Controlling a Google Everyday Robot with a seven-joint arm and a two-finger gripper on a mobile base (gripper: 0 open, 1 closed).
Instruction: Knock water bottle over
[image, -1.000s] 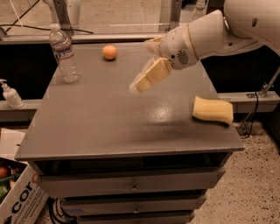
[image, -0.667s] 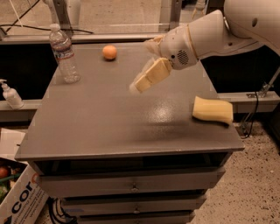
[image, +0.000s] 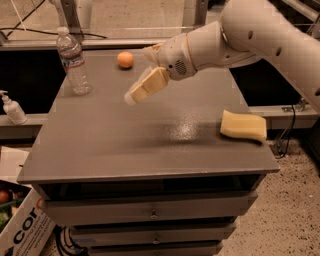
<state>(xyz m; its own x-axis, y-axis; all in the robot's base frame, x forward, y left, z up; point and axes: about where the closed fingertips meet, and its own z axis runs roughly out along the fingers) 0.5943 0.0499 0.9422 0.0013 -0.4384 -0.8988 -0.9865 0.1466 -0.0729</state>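
The grey table fills most of what we see. Its top is smooth with a dull sheen, drawers sit under its front edge, and a speckled floor shows to its right. The white arm reaches in from the right and across the far half. We judge it is held low and sideways so it can sweep into the target rather than come down on it.

A yellow sponge lies flat by the right edge, well clear of that path. The gripper hovers above the table between the middle and the far edge. Its cream fingers look spread apart and hold nothing.

The water bottle stands upright near the far left corner, apart from the gripper, so the knock is not yet made. Tall and light, it should tip from a push high on its side. An orange rests near the far edge between bottle and gripper. A small pump bottle sits on a ledge beyond the left edge.
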